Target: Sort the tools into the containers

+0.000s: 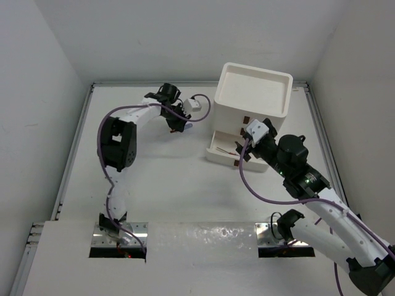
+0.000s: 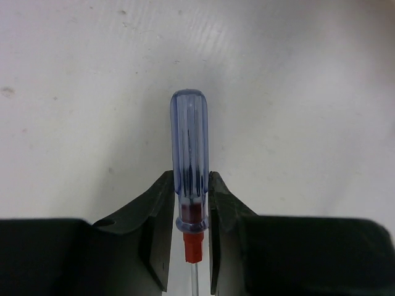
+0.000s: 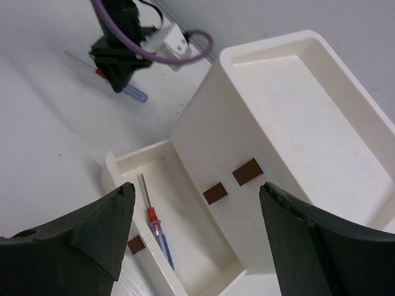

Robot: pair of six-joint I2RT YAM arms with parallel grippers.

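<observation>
My left gripper [image 1: 179,126] [image 2: 191,185] is shut on a thin blue-and-red-handled screwdriver [image 2: 190,154], left of the white drawer stack [image 1: 271,114]. In the right wrist view the same gripper [image 3: 120,77] holds it [image 3: 134,93] just above the table. The stack's bottom drawer [image 1: 213,151] [image 3: 120,169] stands pulled out, and a second blue-and-red screwdriver [image 3: 154,228] lies inside it. The two upper drawers are closed, with brown tab handles [image 3: 215,193]. My right gripper [image 1: 245,148] [image 3: 197,203] is open and empty above the open drawer's front. The green-handled screwdrivers and the yellow-orange tool are out of view.
The stack's rimmed tray top [image 1: 231,77] holds nothing. White walls enclose the table on the left, back and right. A purple cable [image 1: 259,191] trails from the right arm over the table.
</observation>
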